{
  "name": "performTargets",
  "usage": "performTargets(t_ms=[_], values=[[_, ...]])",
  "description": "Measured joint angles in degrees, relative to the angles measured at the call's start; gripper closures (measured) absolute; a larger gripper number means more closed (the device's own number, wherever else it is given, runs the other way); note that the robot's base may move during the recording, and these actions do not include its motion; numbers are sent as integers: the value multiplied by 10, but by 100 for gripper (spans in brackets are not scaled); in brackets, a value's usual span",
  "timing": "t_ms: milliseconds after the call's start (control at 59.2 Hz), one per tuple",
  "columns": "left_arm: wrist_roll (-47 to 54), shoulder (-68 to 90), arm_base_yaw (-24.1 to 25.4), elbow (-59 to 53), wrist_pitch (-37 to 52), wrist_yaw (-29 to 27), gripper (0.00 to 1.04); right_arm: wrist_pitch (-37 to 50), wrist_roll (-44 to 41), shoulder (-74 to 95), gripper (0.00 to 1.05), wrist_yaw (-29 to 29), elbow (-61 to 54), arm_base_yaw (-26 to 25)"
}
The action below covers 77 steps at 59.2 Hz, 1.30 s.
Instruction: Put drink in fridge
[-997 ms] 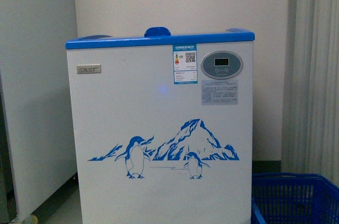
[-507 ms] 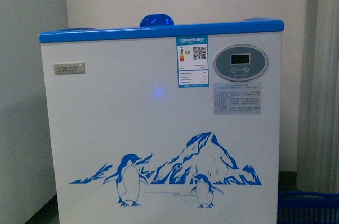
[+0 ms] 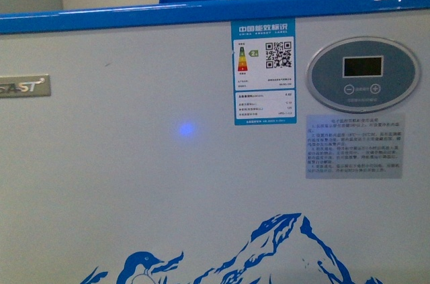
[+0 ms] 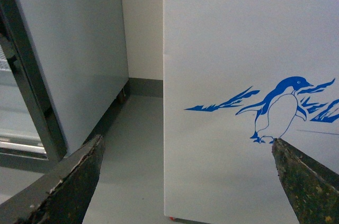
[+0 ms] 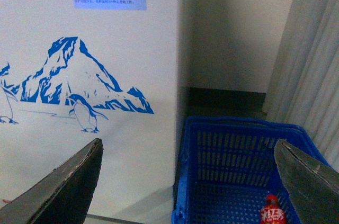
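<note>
The fridge (image 3: 134, 190), a white chest freezer with a blue top rim (image 3: 201, 12) and penguin-and-mountain decal, fills the front view at close range. Its lids are hidden from here. It also shows in the left wrist view (image 4: 238, 49) and the right wrist view (image 5: 90, 49). The drink (image 5: 273, 212), a red-capped bottle with a red label, lies in a blue plastic basket (image 5: 238, 150) on the floor beside the fridge. My left gripper (image 4: 188, 181) is open and empty, facing the fridge's front corner. My right gripper (image 5: 188, 181) is open and empty above the basket's near edge.
A tall grey upright cabinet (image 4: 69, 49) stands on the other side of the fridge across a floor gap (image 4: 132, 144). A white curtain (image 5: 312, 49) hangs behind the basket. A control panel (image 3: 363, 74) and energy label (image 3: 263, 72) are on the fridge front.
The fridge has grown much larger in the front view; the view has moved in close, and the basket and most of the cabinet have left that frame.
</note>
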Motion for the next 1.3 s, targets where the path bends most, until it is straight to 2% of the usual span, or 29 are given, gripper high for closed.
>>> performTargets(t_ms=[34,51,101,152,186,220,287,355,406,490,676,913,1302], values=[[0,0,0,0,0,0,8,0,0,0,8,1,0,0],[0,0,0,0,0,0,8,-13,4,11,8,24,4,7],[0,0,0,0,0,-1,8,-106,10,80,8,140,44,24],[0,0,0,0,0,0,8,-117,1,188,8,207,66,-8],[0,0,0,0,0,-1,8,-81,-13,257,8,216,68,-39],[0,0,0,0,0,0,8,5,-37,367,8,217,69,-85],[0,0,0,0,0,0,8,107,-71,487,8,224,81,-120],[0,0,0,0,0,0,8,260,-118,686,8,243,127,-153],[0,0,0,0,0,0,8,339,-147,828,8,260,173,-166],[0,0,0,0,0,0,8,376,-162,1007,8,289,235,-179],[0,0,0,0,0,0,8,351,-126,1252,8,320,365,-189],[0,0,0,0,0,0,8,253,12,1437,8,306,539,-196],[0,0,0,0,0,0,8,199,84,1582,8,293,697,-199]])
